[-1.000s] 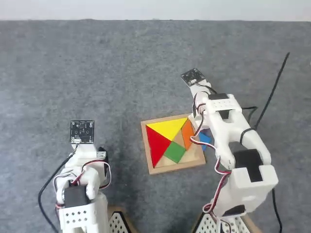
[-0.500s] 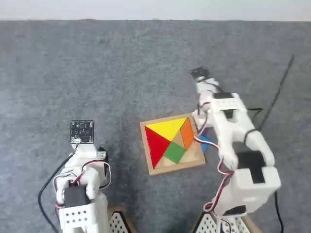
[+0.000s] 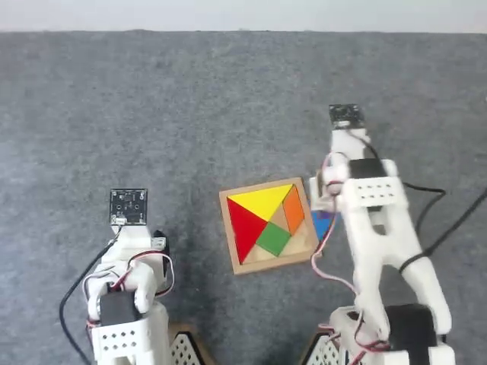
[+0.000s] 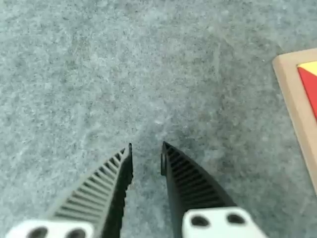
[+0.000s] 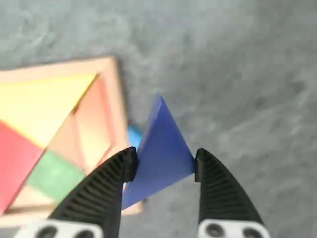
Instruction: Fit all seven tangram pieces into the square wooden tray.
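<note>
While the right hand (image 5: 163,161) pinches a dark blue triangle (image 5: 163,148) between its two fingers, the square wooden tray (image 3: 303,253) lies flat near the middle of the grey-covered bench (image 3: 152,114).

Tray contents, high view:
- yellow triangle (image 3: 262,201) along the far edge
- red triangle (image 3: 245,226) along the left edge, meeting the yellow one on a diagonal
- green square (image 3: 272,238) near the centre, set on its point, touching both triangles
- orange piece (image 3: 294,209) against the right edge
- bare wood shows along the near edge and in the near right corner

Right arm (image 3: 377,220): reaches forward just beside the tray's right edge. In the right wrist view the held triangle points away from the fingers, one finger on each slanting edge. It sits just outside the tray's rim (image 5: 119,94). A light blue piece (image 5: 133,135) peeks out from behind it, close against that rim. Whether the triangle touches the bench cannot be told.

Left arm (image 3: 129,266): folded back at the near left of the bench, well apart from the tray. Left hand (image 4: 146,148) points down at bare bench, fingers drawn almost together with a narrow slit between them, nothing in it. One tray corner (image 4: 292,94) shows at the edge of the left wrist view.
</note>
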You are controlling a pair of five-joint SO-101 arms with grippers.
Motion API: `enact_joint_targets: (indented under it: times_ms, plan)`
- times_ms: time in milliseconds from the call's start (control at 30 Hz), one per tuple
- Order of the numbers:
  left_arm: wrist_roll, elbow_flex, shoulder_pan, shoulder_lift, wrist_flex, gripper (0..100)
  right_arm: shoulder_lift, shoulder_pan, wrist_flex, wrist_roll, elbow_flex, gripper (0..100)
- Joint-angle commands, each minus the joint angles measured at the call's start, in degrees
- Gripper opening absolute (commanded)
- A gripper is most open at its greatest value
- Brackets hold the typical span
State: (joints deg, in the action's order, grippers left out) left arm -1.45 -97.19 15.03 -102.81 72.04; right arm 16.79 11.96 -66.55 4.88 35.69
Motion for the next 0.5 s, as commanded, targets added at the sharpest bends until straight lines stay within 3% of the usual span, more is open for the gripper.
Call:
enact_joint_targets:
  times_ms: [0,100,267,467]
  plan:
    - [-0.1,0.7,0.3,-1.1,0.2,9,3.0,9.1,-6.0,7.2,-0.3,10.5]
    - [-0.1,0.7,0.3,-1.1,0.2,9,3.0,15.6,-7.1,15.7,-0.4,10.6]
    - [-0.1,0.7,0.3,-1.1,0.2,9,3.1,16.2,-5.4,31.7,0.9,10.6]
    - [-0.1,0.7,0.3,-1.1,0.2,9,3.2,16.0,1.1,35.6,7.0,10.4]
